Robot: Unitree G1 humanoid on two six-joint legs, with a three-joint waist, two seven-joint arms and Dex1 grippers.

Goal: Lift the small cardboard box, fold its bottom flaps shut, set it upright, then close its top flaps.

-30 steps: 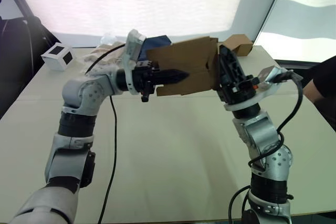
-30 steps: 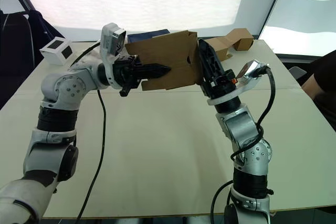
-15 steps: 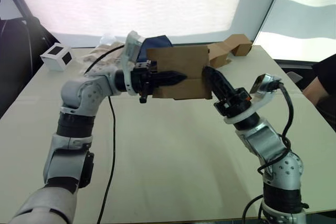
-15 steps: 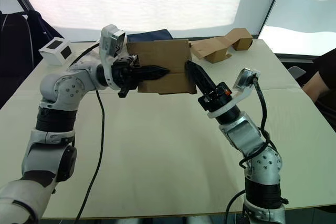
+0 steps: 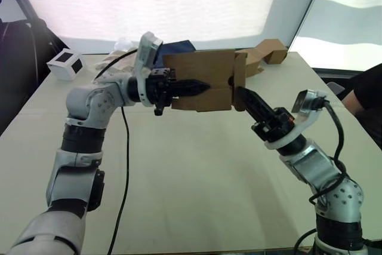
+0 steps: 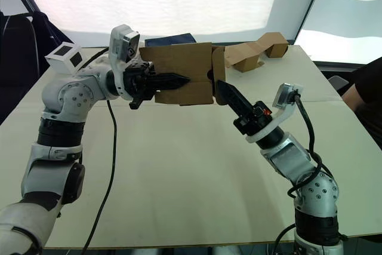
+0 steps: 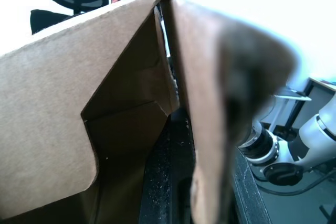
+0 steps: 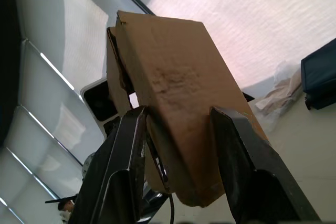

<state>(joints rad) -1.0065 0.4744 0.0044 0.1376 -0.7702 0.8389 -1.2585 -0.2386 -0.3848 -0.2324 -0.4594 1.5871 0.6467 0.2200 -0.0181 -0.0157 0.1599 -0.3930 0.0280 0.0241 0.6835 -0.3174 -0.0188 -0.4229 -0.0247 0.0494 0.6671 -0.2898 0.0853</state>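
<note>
The small cardboard box (image 5: 203,80) hangs on its side above the table's far half. My left gripper (image 5: 196,86) is shut on its front wall, with one black finger lying along the outside. A short flap (image 5: 240,79) stands upright at the box's right end. My right gripper (image 5: 246,96) reaches up from the lower right and its tips meet the lower part of that flap. In the right wrist view its fingers (image 8: 128,166) are open, with the box's end (image 8: 173,82) between and beyond them. Inside the box (image 7: 126,129), a folded inner flap shows.
A longer zigzag-folded cardboard piece (image 5: 264,54) lies at the back right of the table (image 5: 197,171). A white cube with black squares (image 5: 64,64) sits at the back left, and a dark blue item (image 5: 179,46) lies behind the box. A person's arm (image 5: 367,91) is at the right edge.
My right arm dropped from standing upright against the box's right end to pointing up at it from the lower right. The end flap now stands out. The left gripper kept hold of the box.
</note>
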